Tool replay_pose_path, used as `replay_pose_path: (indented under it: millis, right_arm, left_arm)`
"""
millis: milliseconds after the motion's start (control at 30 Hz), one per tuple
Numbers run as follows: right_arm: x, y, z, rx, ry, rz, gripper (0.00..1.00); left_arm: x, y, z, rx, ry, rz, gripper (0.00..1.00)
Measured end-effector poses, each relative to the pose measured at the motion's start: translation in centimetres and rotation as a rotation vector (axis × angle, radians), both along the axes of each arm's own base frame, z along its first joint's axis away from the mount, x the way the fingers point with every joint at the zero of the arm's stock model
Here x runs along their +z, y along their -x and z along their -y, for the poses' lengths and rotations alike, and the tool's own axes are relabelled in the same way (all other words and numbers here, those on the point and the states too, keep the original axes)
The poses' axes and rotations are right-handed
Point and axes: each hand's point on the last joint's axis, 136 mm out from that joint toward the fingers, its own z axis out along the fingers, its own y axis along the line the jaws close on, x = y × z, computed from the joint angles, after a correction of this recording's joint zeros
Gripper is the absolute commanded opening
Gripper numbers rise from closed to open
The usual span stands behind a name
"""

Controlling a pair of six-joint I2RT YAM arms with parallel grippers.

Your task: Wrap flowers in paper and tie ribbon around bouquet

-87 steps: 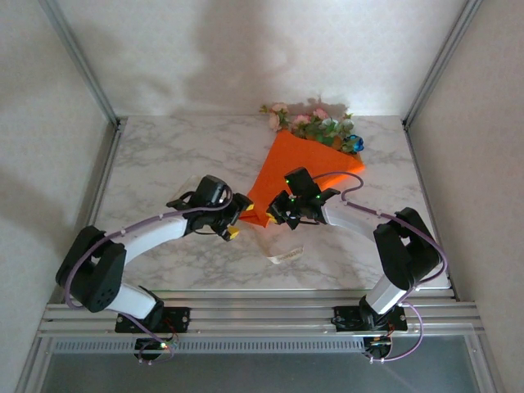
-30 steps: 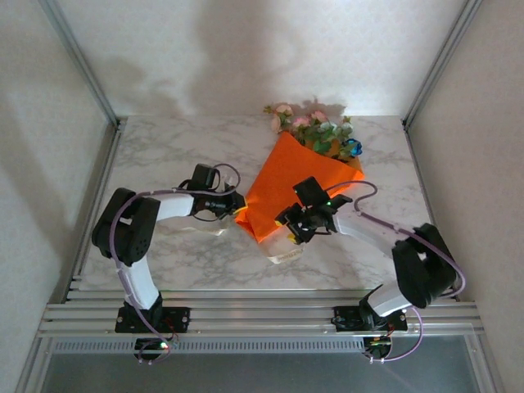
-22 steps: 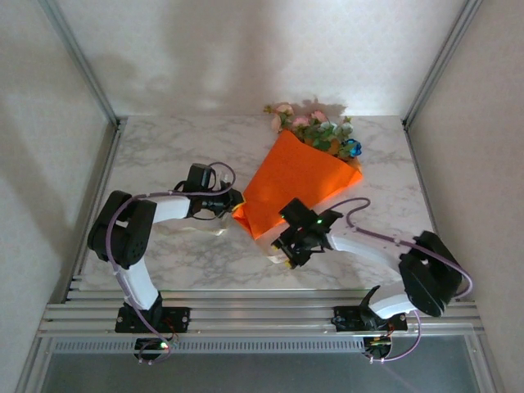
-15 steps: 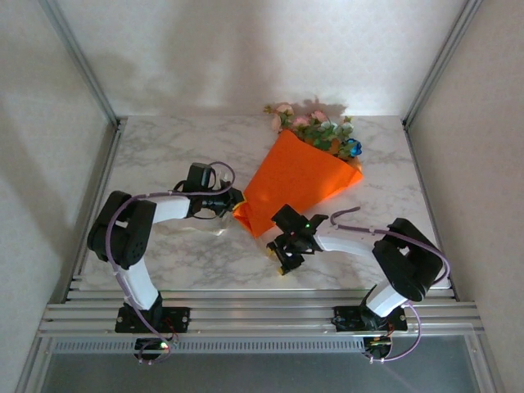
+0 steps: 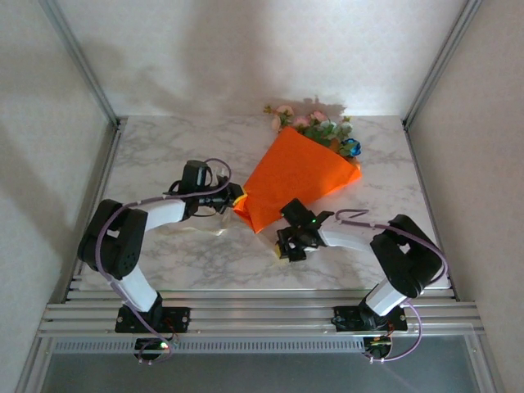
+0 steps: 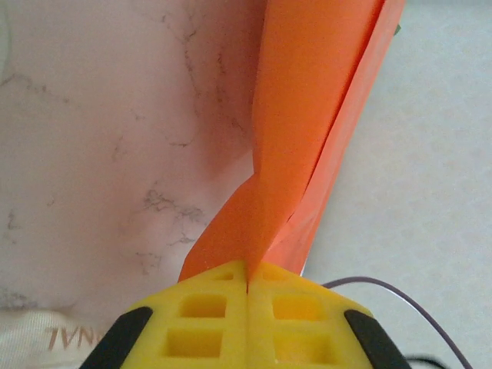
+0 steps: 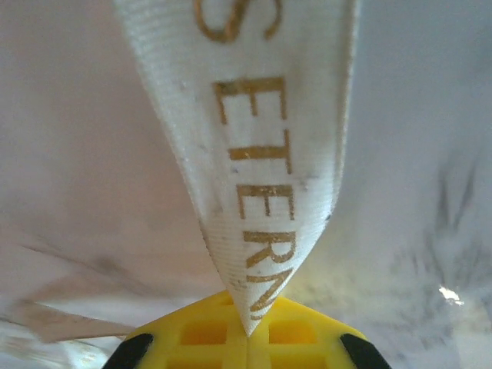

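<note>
Now the left gripper [image 6: 247, 281] pinches the narrow tip of the paper [image 6: 307, 115]. Right gripper [image 7: 247, 330] clamps the ribbon [image 7: 261, 192], five o'clock from that tip.

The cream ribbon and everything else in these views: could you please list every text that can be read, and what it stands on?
"ETERN": gold capitals on the cream-white woven ribbon, cut off where the right arm's yellow fingers pinch it.
Gold letters above it, perhaps "S": cropped, unreadable.
"NAL": faint, on the ribbon in the left wrist view, its start unclear.
Top view: nothing readable.
</note>
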Motion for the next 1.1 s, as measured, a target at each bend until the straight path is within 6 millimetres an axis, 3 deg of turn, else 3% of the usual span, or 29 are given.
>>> replay_pose_path:
  millis: [67,167,367,567,733,933,1100]
  right_arm:
    - [0.2,-2.6,3.4,-0.077,0.048,0.052,0.00]
    - [0.4,-4.6,8.0,-0.160,0.098,0.104,0.00]
    - [0.2,-5.6,16.2,-0.259,0.181,0.124,0.00]
    - [0.6,-5.9,22.8,-0.334,0.251,0.128,0.00]
    - [1.3,-7.1,25.3,-0.322,0.278,0.144,0.00]
    - [2.2,-8.1,25.8,-0.275,0.293,0.163,0.00]
    - [2.7,-7.8,26.1,-0.254,0.318,0.169,0.00]
  left_arm:
    - [0.0,0.6,0.0,0.010,0.011,-0.024,0.00]
    - [0.8,1.6,0.9,0.010,0.035,-0.034,0.00]
    - [2.1,5.3,4.2,-0.025,0.089,-0.040,0.00]
    - [-0.1,8.8,5.9,-0.011,0.096,-0.117,0.00]
    - [-1.0,9.9,6.7,0.006,0.099,-0.140,0.00]
    - [-2.5,11.5,8.7,-0.034,0.081,-0.150,0.00]
    - [-6.0,13.7,10.7,-0.114,0.017,-0.229,0.31]
